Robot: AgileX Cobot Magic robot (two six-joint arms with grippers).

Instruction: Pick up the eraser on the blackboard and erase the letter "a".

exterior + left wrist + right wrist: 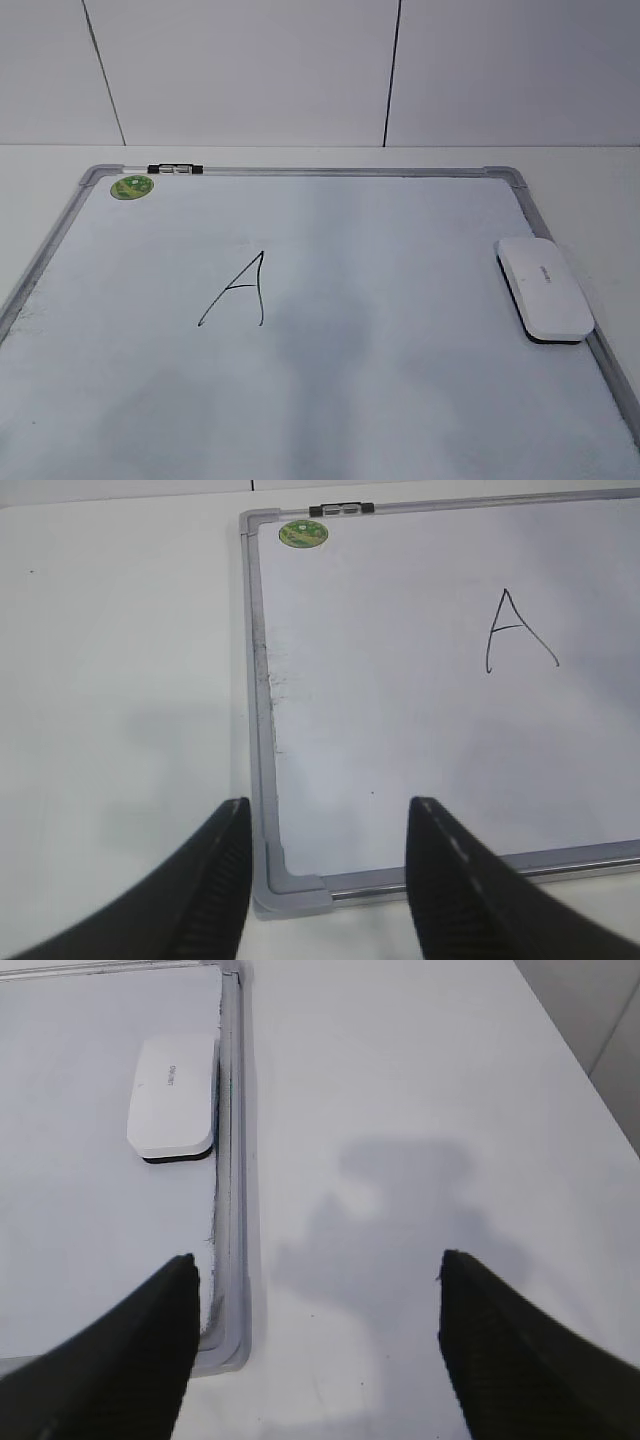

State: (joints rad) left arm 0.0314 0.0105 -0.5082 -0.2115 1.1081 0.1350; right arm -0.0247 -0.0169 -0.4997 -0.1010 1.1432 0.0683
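Observation:
The white eraser (545, 288) lies flat at the right edge of the blackboard (400, 350), a white dry-erase board with a grey frame. It also shows in the right wrist view (173, 1097), on the board (80, 1210). No lowercase cursive "a" is in view; only an angular uppercase "A" (238, 290) is written left of the board's middle, also seen in the left wrist view (515, 630). My left gripper (329, 805) is open and empty above the board's near left corner (290, 885). My right gripper (317, 1257) is open and empty above the table, just right of the board's near right corner.
A green round sticker (132, 186) sits at the board's far left corner. A small black-and-clear clip (175, 169) sits on the far frame rail. The white table (420, 1110) extends right of the board. A panelled wall (250, 70) stands behind.

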